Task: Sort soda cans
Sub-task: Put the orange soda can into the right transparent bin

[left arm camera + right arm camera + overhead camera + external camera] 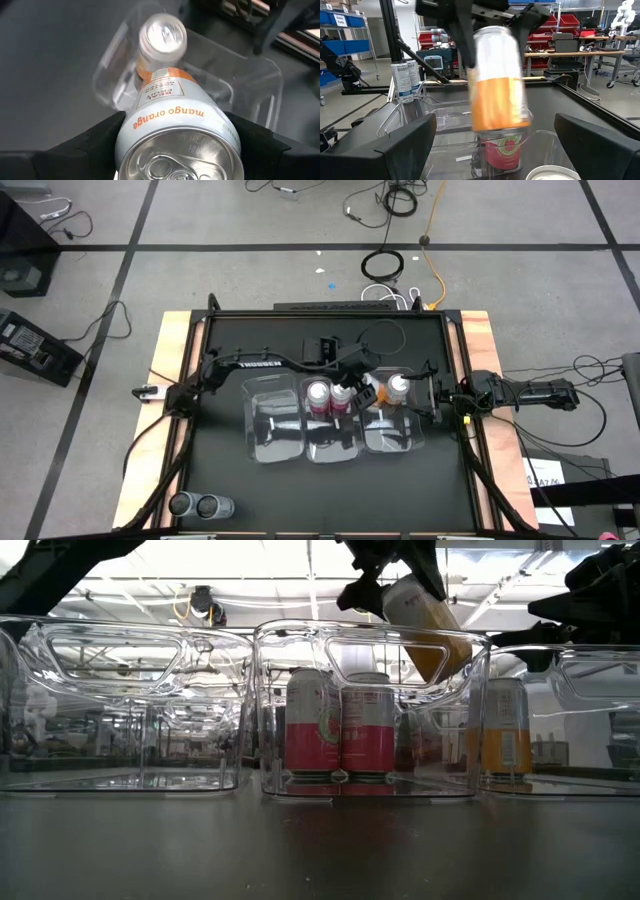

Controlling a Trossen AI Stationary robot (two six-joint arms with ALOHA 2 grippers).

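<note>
1. While gripped across its body by the left gripper [360, 383], hangs tilted in the air over the wall between middle bin [330, 448] and right bin [400, 445]: held orange can [425, 625].
2. Likely light, thin-walled and easily dented; smooth printed side, probably slippery. Best taken at mid-body with both fingers square to the side, as here, not by the rim or the pull-tab end.
3. If full, shifts its weight when tipped; worth righting before lowering.
4. Right gripper [437, 395]: spread wide, holding nothing, parked at the right bin's outer side.
5. Elsewhere: second orange can [398, 387] upright in the right bin; two red cans [330, 394] upright side by side in the middle bin; two silver cans [197, 504] near the table's front left corner, well apart from the bins. Left bin [270, 428] with no can in it.
6. Table [230, 480]: dark, matte, flat, with pale wooden side strips; clear, hard-walled bins in a row at its middle.
7. Beyond: grey floor with loose cables, workshop benches, red and blue storage boxes.
</note>
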